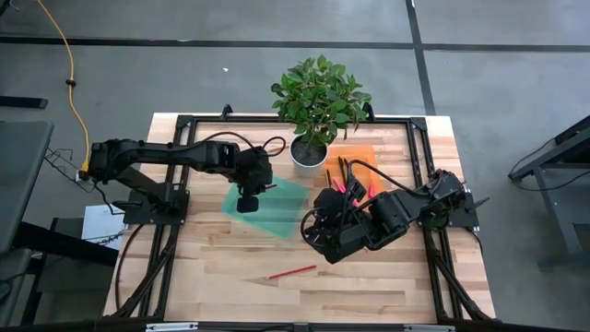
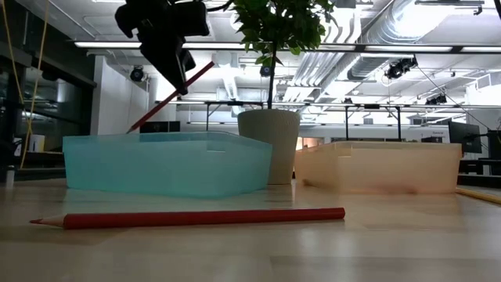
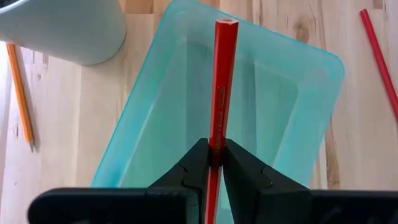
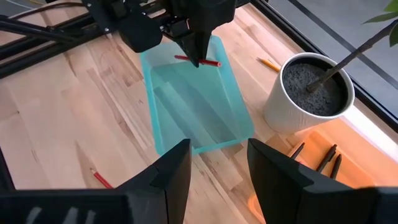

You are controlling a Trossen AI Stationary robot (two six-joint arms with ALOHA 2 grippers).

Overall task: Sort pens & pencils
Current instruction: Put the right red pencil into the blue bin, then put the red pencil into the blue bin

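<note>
Pencils are the matter here: from above, the left gripper (image 1: 247,201) hangs over the teal tray (image 1: 286,214), while another red pencil (image 1: 292,272) lies loose on the wooden table (image 1: 212,267) nearer the front edge; the right gripper (image 1: 318,231) waits beside the orange tray (image 1: 361,154), where pink and dark pens (image 1: 348,187) show, and a potted plant (image 1: 318,106) stands between the two trays. At table height, the held red pencil (image 2: 168,98) slants down from the left gripper above the teal tray, and the loose pencil lies across the foreground. The left wrist view alone shows the grip plainly: the two dark fingers (image 3: 193,169) are clamped on the red pencil, its blunt end reaching over the tray's middle; a yellow pencil (image 3: 20,93) lies beside the white pot (image 3: 68,28). From the right wrist, its own fingers (image 4: 177,171) stand partly open, holding nothing.
</note>
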